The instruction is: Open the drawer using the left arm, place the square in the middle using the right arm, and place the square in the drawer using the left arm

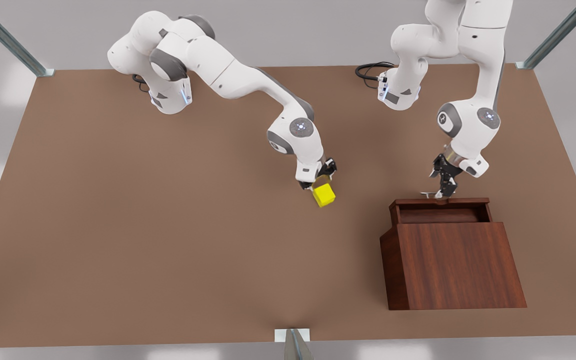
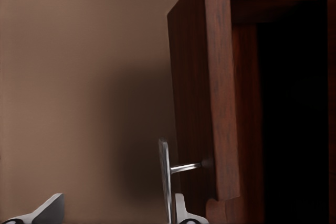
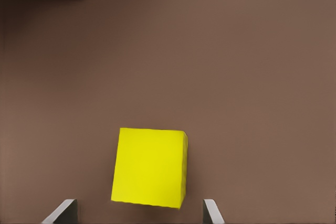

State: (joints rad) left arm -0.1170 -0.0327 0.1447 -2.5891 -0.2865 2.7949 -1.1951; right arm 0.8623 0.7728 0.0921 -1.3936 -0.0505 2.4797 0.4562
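The yellow square (image 1: 323, 194) rests on the brown tabletop near the middle. My right gripper (image 1: 316, 184) hovers just above it, open; in the right wrist view its fingertips (image 3: 210, 211) stand wider than the square (image 3: 149, 166) and do not touch it. The drawer (image 1: 440, 210) at the top of the wooden cabinet (image 1: 460, 265) is pulled out, its inside showing. My left gripper (image 1: 443, 192) is at the drawer's silver handle (image 2: 164, 179), open, with the bar between its fingers (image 2: 181, 208) and close to one of them.
The cabinet stands on the front view's right, near the front edge of the table (image 1: 118, 225). Black cables (image 1: 370, 70) lie by the base of the arm at the back right. Metal frame posts (image 1: 293, 345) stand at the table's edges.
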